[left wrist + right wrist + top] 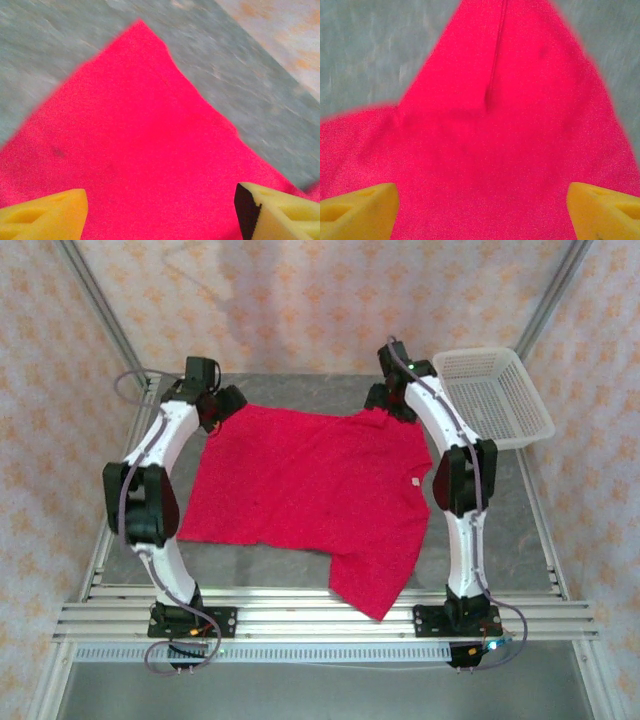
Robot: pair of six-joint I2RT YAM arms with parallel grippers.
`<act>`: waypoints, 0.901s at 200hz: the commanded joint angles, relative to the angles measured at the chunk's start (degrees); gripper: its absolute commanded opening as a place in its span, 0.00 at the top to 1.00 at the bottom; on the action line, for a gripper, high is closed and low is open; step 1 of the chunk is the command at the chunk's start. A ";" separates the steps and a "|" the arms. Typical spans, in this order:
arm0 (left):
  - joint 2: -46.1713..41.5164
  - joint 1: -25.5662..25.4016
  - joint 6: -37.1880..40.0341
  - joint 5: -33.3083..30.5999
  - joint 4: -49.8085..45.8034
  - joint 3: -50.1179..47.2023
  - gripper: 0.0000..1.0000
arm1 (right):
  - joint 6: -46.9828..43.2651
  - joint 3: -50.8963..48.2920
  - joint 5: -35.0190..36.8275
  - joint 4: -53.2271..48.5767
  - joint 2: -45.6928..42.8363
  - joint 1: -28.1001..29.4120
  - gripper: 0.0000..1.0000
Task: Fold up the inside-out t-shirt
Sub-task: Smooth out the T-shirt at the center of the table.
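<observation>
1. Left gripper (160, 212): the yellow fingers (45, 215) stand wide apart with nothing clamped between them.
2. Directly beneath and ahead of the left gripper is a pointed corner of the inside-out t-shirt (140, 150). It lies flat, its tip pointing away from the fingers. Grey table (50, 40) shows on both sides of the tip.
3. Right gripper (481, 210): the jaws are equally wide, and the yellow fingers (357, 210) have no hold on any cloth.
4. Red fabric spreads beneath the right gripper. A seam (495, 60) runs straight ahead from the gap between the fingers.
5. In the top view, both grippers sit over the shirt's far edge, the left at its far left corner and the right at its far right corner. The cloth spreads from them towards the arm bases.
6. White tag (411, 480): on the shirt, nearer the bases than the right gripper and close beside the right arm.
7. The shirt's near right corner overlaps the aluminium rails (300, 615).
8. White mesh basket (500, 400): just right of the right gripper, apart from the shirt.
</observation>
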 commanded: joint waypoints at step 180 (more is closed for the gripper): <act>-21.84 1.05 -3.77 -5.77 5.83 -28.84 0.21 | 11.33 -23.56 -3.59 16.48 -10.15 -2.65 0.32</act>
